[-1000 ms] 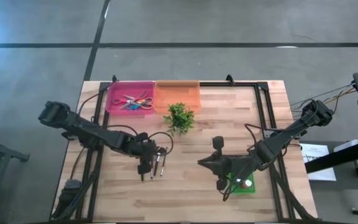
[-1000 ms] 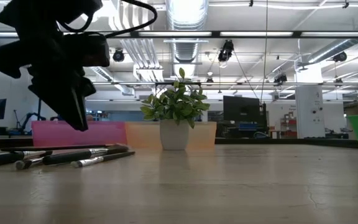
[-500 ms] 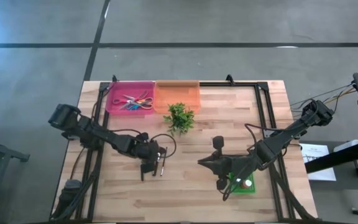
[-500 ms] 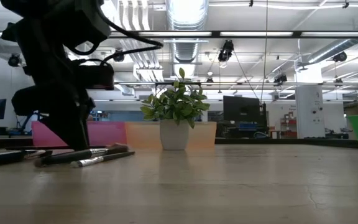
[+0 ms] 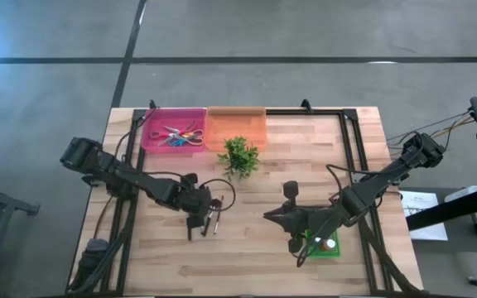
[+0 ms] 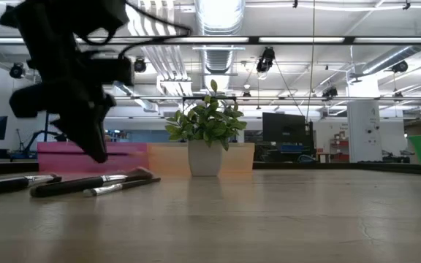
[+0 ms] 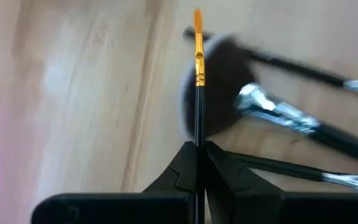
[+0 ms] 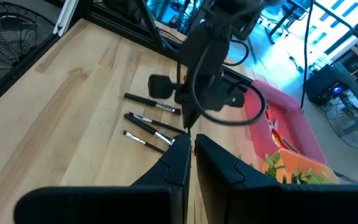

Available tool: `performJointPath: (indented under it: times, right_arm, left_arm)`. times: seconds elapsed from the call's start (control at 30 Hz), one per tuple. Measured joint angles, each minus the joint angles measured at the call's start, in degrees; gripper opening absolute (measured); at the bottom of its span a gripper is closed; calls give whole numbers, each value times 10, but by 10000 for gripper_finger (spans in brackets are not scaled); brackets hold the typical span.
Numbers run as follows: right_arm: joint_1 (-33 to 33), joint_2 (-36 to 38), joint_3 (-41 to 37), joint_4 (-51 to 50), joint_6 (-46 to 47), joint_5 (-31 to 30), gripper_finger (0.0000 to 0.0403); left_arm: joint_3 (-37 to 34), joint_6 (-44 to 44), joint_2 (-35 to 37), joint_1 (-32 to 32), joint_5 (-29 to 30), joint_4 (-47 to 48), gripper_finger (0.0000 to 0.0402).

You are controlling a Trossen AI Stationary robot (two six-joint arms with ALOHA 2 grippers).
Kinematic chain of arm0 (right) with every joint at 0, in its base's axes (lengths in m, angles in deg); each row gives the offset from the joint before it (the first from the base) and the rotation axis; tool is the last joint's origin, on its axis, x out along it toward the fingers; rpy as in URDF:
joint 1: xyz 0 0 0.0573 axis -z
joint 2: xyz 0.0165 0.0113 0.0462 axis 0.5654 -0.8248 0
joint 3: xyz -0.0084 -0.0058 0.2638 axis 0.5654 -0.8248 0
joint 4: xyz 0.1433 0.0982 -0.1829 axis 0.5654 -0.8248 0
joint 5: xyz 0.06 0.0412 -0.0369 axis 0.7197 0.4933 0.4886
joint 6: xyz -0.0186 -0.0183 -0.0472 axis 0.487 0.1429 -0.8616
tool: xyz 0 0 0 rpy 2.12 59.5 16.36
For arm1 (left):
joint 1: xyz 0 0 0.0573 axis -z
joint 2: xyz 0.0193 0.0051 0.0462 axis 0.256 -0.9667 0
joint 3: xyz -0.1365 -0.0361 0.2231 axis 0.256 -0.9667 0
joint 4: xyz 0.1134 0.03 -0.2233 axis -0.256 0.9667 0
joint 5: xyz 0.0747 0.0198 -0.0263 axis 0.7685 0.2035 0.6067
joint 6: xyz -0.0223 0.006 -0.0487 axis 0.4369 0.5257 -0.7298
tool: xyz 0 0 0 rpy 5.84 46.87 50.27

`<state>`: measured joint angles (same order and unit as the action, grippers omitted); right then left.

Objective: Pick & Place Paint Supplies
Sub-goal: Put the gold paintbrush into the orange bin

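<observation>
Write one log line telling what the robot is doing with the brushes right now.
left fingers: shut on thin brush | lifted off table | other brushes: lying on table | right gripper: waiting by green bin

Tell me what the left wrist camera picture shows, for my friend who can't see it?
The left gripper is shut on a thin brush with an orange tip, holding it out over the wooden table. Behind it on the table lie a brush with a fluffy brown head and other dark-handled brushes with silver collars.
</observation>
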<state>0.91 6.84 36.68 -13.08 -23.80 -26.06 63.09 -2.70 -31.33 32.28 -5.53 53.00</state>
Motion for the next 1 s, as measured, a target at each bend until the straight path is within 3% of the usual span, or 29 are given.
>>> performJointPath:
  times: [0.17, 0.33, 0.47, 0.57, 0.67, 0.8, 1.0]
  right_arm:
    - [0, 0, 0, -1, 0, 0, 22]
    - [-1, 0, 0, -5, 0, 0, 22]
    - [-1, 0, -1, -9, 0, 0, 22]
    - [-1, 0, -1, -10, 0, 0, 22]
    - [-1, 0, -1, -10, 0, 0, 22]
    - [-1, 0, -1, -10, 0, 0, 22]
    - [-1, 0, -1, -11, 0, 0, 22]
  left_arm:
    - [37, 18, 38, 24, 58, 47, 14]
    - [66, 32, 79, 27, 207, 93, 14]
    - [82, 122, 102, 15, 315, 68, 14]
    - [89, 224, 116, -32, 341, 20, 14]
    - [90, 343, 123, -110, 305, -57, 14]
    - [90, 478, 123, -240, 174, -159, 14]
    - [91, 538, 123, -421, -53, -217, 14]
